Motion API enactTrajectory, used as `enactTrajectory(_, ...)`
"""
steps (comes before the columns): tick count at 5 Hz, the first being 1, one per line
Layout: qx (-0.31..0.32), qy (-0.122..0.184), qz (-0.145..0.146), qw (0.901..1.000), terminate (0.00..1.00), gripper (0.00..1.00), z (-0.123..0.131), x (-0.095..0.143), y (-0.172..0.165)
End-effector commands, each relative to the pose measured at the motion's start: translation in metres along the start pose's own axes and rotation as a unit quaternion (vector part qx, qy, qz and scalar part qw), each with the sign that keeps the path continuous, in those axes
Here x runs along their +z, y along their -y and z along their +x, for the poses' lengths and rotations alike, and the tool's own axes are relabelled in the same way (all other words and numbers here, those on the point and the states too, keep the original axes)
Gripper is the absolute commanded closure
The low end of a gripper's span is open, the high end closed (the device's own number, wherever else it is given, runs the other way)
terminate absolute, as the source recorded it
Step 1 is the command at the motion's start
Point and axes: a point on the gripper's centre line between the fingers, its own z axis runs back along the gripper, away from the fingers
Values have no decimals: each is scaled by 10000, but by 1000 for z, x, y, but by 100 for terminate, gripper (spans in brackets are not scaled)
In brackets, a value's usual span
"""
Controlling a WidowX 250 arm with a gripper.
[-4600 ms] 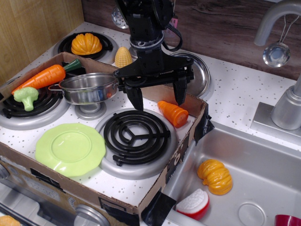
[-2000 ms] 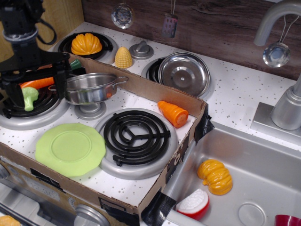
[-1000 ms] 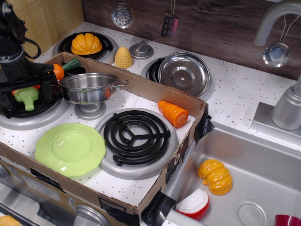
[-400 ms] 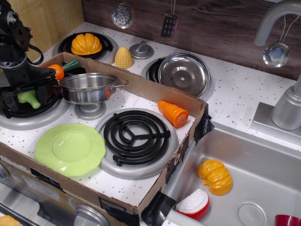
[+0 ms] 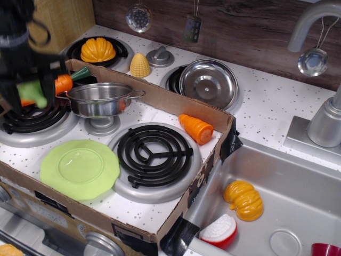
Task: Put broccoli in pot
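Observation:
The broccoli (image 5: 33, 90), a small light-green floret, hangs between the fingers of my gripper (image 5: 31, 96) at the far left, lifted off the left burner (image 5: 32, 120). The gripper is motion-blurred and shut on the broccoli. The pot (image 5: 101, 100), a shallow shiny steel one with wire handles, stands on a small stand just right of the gripper, at about the same height. The gripper and broccoli are left of the pot's rim, not over it.
A carrot (image 5: 65, 82) lies behind the gripper against the pot's left handle. A lime plate (image 5: 80, 168) lies in front, a carrot piece (image 5: 196, 128) and a black burner (image 5: 154, 152) to the right. A cardboard wall (image 5: 176, 104) rings the stove. The steel lid (image 5: 209, 83), corn (image 5: 139, 64) and orange squash (image 5: 97, 49) sit behind.
The gripper moved from over the middle to the left burner, came down around the broccoli, shut on it and has now lifted it off the burner. The pot has not moved.

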Motion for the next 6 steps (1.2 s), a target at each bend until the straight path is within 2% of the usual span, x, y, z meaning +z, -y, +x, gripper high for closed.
enactTrajectory(1, -20, 812, -248, 9964, 0, 100, 4, 66, 22)
enactTrajectory(2, -54, 1006, -783, 9918, 0, 100, 3, 64, 38)
enactTrajectory(4, -331, 671, -1014, 9920, 0, 100, 11, 31, 61)
enactTrajectory(5, -551, 685, -1125, 9898, 0, 100, 24, 24, 81)
enactTrajectory(6, -723, 738, -1165, 9878, 0, 100, 37, 29, 97)
